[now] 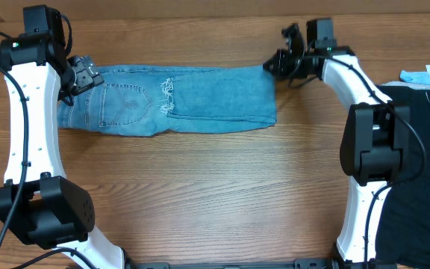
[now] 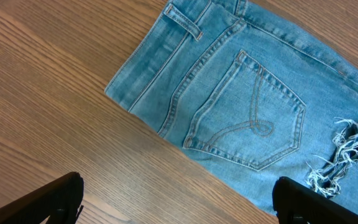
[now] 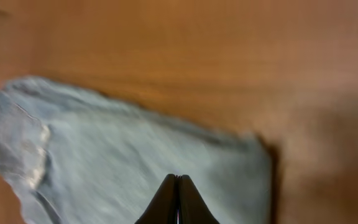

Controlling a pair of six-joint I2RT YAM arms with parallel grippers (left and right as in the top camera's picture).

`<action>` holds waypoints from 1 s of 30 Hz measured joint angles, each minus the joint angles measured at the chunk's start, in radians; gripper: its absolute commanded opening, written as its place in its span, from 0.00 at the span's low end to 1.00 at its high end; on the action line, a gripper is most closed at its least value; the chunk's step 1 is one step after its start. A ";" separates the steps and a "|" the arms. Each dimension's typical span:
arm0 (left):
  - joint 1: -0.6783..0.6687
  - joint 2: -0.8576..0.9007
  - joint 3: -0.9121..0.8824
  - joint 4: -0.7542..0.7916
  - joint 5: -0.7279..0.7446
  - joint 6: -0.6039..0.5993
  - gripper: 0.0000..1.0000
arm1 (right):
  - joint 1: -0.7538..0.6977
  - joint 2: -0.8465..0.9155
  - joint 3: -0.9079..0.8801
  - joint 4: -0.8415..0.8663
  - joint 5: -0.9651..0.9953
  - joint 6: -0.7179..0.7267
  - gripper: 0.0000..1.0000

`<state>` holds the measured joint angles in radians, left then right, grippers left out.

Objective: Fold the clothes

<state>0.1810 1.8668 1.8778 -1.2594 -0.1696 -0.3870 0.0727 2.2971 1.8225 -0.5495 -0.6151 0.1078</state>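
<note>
The light blue jeans [image 1: 178, 101] lie folded in a long band across the far side of the table, with the waistband and back pocket at the left and a frayed hem on top near the middle. My left gripper [image 1: 85, 75] hovers over the waistband end. In the left wrist view it [image 2: 179, 205] is wide open and empty, above bare wood beside the pocket [image 2: 247, 112]. My right gripper [image 1: 273, 66] is at the jeans' right folded edge. In the blurred right wrist view its fingers [image 3: 178, 182] are pressed together above the denim [image 3: 117, 162], with no cloth seen between them.
A black garment [image 1: 424, 142] lies at the table's right edge, with a light blue item [image 1: 428, 73] behind it. The wooden table [image 1: 215, 194] stretches in front of the jeans.
</note>
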 measured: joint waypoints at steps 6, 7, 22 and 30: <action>0.000 0.000 0.000 0.000 0.000 0.000 1.00 | 0.001 0.001 0.018 -0.004 0.071 0.000 0.04; 0.000 0.000 0.000 0.000 0.000 0.000 1.00 | 0.001 0.007 0.018 -0.003 0.074 0.000 0.04; 0.000 0.000 0.000 0.000 0.000 0.000 1.00 | -0.013 0.107 0.236 -0.223 0.087 0.000 0.35; 0.000 0.000 0.000 -0.001 0.000 0.000 1.00 | -0.111 0.079 0.327 -0.747 0.080 -0.195 0.74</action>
<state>0.1810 1.8668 1.8778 -1.2602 -0.1696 -0.3870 -0.0383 2.3764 2.1494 -1.2968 -0.5354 -0.0872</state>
